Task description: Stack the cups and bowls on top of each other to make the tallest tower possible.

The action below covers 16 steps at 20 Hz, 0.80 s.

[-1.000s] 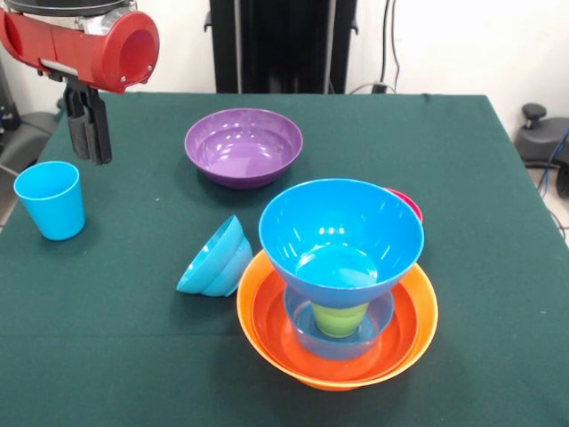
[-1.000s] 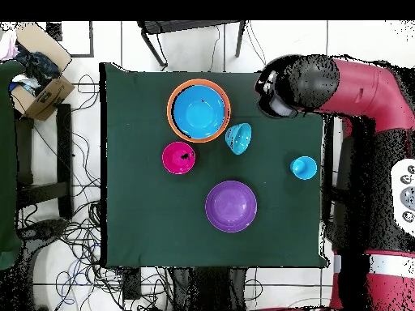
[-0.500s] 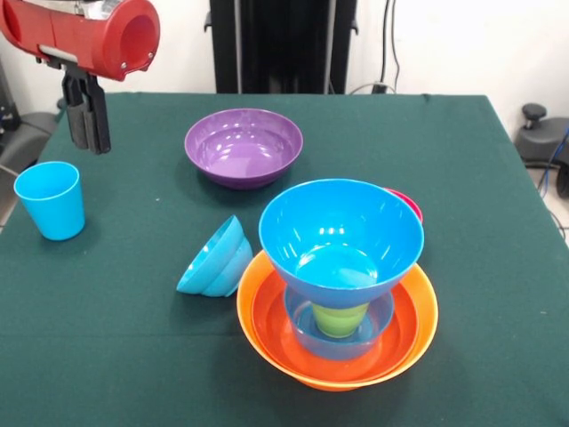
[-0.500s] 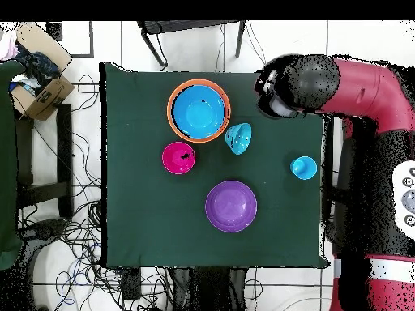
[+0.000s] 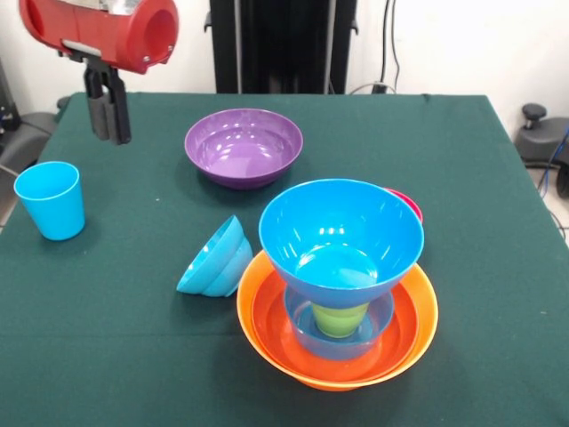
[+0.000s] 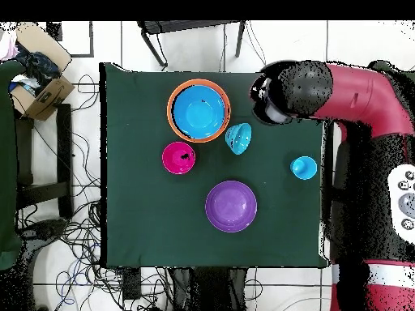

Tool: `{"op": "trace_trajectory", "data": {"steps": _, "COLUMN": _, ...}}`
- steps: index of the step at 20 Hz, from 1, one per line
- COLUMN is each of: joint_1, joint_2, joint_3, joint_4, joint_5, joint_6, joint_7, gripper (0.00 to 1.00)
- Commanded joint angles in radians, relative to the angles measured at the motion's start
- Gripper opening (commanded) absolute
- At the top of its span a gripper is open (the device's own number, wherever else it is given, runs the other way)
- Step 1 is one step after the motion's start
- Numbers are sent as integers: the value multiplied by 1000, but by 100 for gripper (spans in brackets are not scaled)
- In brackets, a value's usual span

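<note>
The tower stands at the front right: two nested orange bowls (image 5: 422,313), a small blue bowl (image 5: 384,317) holding the lime green cup (image 5: 340,318), and a big blue bowl (image 5: 341,233) resting on the cup. Behind it peeks a pink-red bowl (image 5: 408,203). A blue bowl (image 5: 215,260) lies tipped on its side left of the tower. The purple bowl (image 5: 244,146) sits upright at the back. A light blue cup (image 5: 50,199) stands at the left edge. My gripper (image 5: 109,133) hangs shut and empty above the table's front left, nearer the camera than the cup and left of the purple bowl.
From above, the red arm (image 6: 357,77) reaches over the table corner near the tipped blue bowl (image 6: 238,138) and the light blue cup (image 6: 302,168). A cardboard box (image 6: 39,91) and cables lie on the floor beside the green table (image 6: 138,202).
The gripper has risen a little and shifted right, away from the light blue cup and toward the purple bowl. The bowls and cups have not moved.
</note>
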Motion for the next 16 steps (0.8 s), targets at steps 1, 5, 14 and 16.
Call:
{"op": "trace_trajectory", "data": {"steps": 1, "joint_1": 30, "joint_2": -9, "joint_3": -19, "joint_4": 196, "joint_5": 7, "joint_6": -57, "joint_7": -13, "gripper": 0}}
{"op": "trace_trajectory", "data": {"steps": 5, "joint_1": 12, "joint_2": -10, "joint_3": 14, "joint_4": 239, "joint_5": 12, "joint_6": -77, "joint_7": -75, "gripper": 0}}
{"op": "trace_trajectory", "data": {"steps": 14, "joint_1": -14, "joint_2": -10, "joint_3": 102, "joint_4": 321, "joint_5": 6, "joint_6": -153, "joint_7": -212, "gripper": 0}}
{"op": "trace_trajectory", "data": {"steps": 16, "joint_1": -13, "joint_2": -11, "joint_3": 108, "joint_4": 316, "joint_5": -8, "joint_6": -151, "joint_7": -225, "gripper": 100}}
